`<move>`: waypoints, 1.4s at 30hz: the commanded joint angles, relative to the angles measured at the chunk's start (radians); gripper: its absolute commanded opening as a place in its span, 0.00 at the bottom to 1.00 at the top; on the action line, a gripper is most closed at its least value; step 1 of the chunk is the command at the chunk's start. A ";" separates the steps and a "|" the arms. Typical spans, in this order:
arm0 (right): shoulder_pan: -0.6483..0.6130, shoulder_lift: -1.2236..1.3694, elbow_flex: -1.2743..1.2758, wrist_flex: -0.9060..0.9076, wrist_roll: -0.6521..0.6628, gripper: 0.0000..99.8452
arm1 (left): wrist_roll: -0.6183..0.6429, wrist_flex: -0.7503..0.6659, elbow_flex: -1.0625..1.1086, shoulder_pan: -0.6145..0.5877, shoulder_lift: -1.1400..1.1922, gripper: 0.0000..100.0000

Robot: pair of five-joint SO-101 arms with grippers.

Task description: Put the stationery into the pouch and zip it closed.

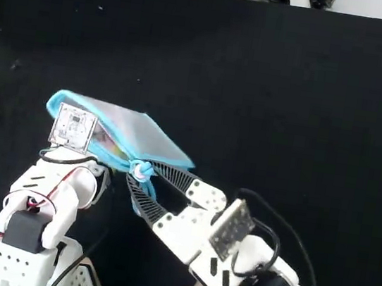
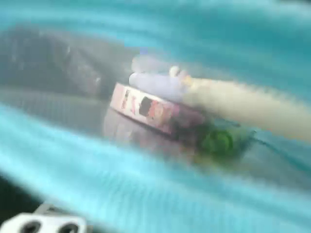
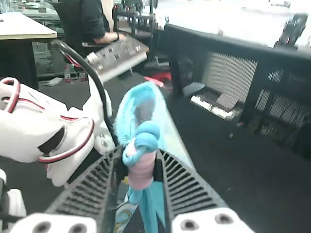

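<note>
1. High view: the pale blue pouch is held tilted over the black table.
2. The left arm comes up to the pouch's near side. Its wrist sits over one end of the pouch.
3. The left gripper is covered there, so I cannot tell whether it is open or closed, or whether it holds anything.
4. At the pouch's other near corner, the right gripper is pinched on the pink-and-blue zip pull.
5. A patch of colour from the stationery shows through the pouch's clear side.
6. Left wrist view: blue bands of the pouch run across, very close to the camera.
7. Inside the pouch lie a pink printed block, a green piece and a long cream piece, all touching.
8. Right wrist view: the black ribbed fingers of the right gripper press the zip pull from both sides, with only the pull between them.
9. The pouch stretches away beyond the pull, standing on edge.
10. The white left arm is just beside the pouch.
</note>
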 commanded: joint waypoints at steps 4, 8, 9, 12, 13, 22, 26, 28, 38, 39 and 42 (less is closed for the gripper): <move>0.015 -0.053 -0.120 -0.008 0.130 0.01 | 0.009 -0.017 -0.024 0.001 -0.009 0.17; 0.015 0.077 -0.150 -0.008 0.158 0.01 | 0.025 0.032 -0.073 0.001 -0.009 0.20; 0.015 0.124 -0.162 -0.008 0.158 0.01 | 0.052 0.058 -0.091 0.001 -0.009 0.23; 0.011 0.259 -0.242 0.000 0.158 0.01 | 0.109 0.124 -0.136 -0.001 -0.009 0.27; 0.011 0.300 -0.283 0.011 0.158 0.01 | 0.110 0.135 -0.143 -0.001 -0.009 0.26; 0.009 0.622 -0.742 0.437 0.158 0.01 | 0.098 0.146 -0.150 -0.001 -0.077 0.26; 0.009 0.702 -0.877 0.589 0.158 0.01 | 0.098 0.163 -0.133 -0.001 -0.216 0.26; 0.011 0.728 -0.935 0.637 0.161 0.01 | 0.098 0.183 -0.139 -0.001 -0.239 0.26; 0.014 0.915 -1.027 0.532 0.216 0.01 | 0.098 0.235 -0.165 0.025 -0.229 0.27; 0.011 0.923 -1.027 0.516 0.219 0.01 | 0.098 0.244 -0.174 0.035 -0.229 0.27; 0.014 0.937 -1.026 0.482 0.221 0.01 | 0.101 0.250 -0.200 0.039 -0.229 0.27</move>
